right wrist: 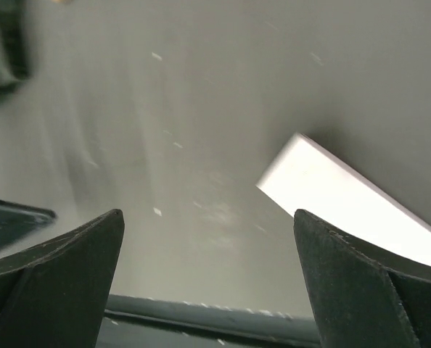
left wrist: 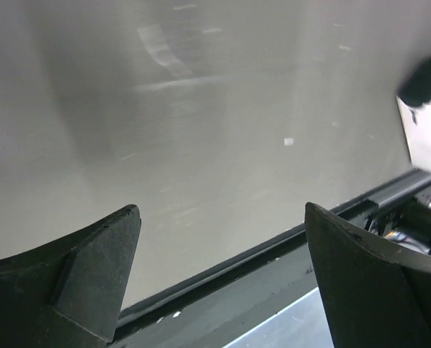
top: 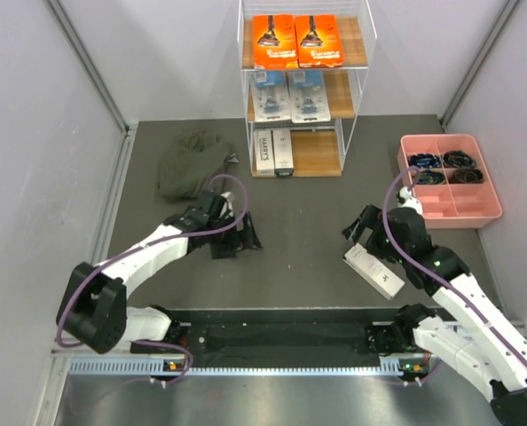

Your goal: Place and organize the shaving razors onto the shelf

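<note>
The shelf (top: 356, 98), a white wire rack with three wooden tiers, stands at the top centre of the overhead view. On its top tier lie two orange boxes (top: 275, 41) side by side. On the middle tier, two blue-and-clear blister packs (top: 289, 96) touch each other. On the bottom tier, two slim white boxes (top: 273, 151) sit together at the left end.

A third slim white box, the loose white box (top: 374, 271), lies flat on the dark grey desk (top: 308, 222) at the lower right, turned at a diagonal. The right tool (top: 361, 231) sits just up and left of this box with its fingers spread wide and nothing between them. In the right wrist view the box (right wrist: 346, 196) shows as a bright slab at the right, close to one dark finger but not gripped.

The left tool (top: 239, 235) rests low over the desk left of centre, also wide open and holding nothing. Its wrist view shows only bare desk between the fingers.

A crumpled dark green cloth (top: 192, 161) lies at the upper left, just beyond the left arm. A pink compartmented tray (top: 459, 206) sits at the right edge, with dark items in its upper compartments.
</note>
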Available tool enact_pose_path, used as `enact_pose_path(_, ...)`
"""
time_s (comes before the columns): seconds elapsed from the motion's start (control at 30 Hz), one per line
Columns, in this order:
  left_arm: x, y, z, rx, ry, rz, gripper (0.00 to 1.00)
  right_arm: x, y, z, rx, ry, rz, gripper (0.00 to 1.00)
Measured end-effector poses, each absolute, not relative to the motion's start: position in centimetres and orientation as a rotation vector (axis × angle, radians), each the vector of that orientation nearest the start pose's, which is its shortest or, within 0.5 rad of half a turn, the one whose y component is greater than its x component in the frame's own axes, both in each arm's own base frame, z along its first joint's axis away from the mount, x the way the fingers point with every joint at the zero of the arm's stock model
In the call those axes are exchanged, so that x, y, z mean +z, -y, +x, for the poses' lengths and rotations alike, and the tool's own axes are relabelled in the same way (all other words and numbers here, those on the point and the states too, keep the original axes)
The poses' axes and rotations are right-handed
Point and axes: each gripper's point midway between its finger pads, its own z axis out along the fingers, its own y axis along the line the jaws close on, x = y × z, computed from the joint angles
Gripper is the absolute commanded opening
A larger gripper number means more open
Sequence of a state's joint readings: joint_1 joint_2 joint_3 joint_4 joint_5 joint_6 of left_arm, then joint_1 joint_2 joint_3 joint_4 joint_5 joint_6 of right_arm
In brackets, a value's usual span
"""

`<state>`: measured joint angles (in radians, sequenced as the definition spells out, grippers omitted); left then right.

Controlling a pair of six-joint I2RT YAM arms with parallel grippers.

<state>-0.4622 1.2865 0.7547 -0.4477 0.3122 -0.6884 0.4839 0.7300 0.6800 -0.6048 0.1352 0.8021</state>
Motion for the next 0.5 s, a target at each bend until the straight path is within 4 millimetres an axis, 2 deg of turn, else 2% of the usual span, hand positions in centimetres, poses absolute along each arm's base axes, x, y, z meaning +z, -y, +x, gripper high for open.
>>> enact_pose_path(0.23, 10.4, 27.0, 23.8, -0.822, -2.616, 0.145, 0.99, 13.7, -10.1, 18.8, 0.479, -2.302, 0.502, 0.99)
enact_pose_path(0.5, 14.0, 34.3, 24.6, -0.891, -2.356, 0.550, 0.99, 13.1, -9.0, 17.5, 0.531, -2.287, 0.627, 0.99)
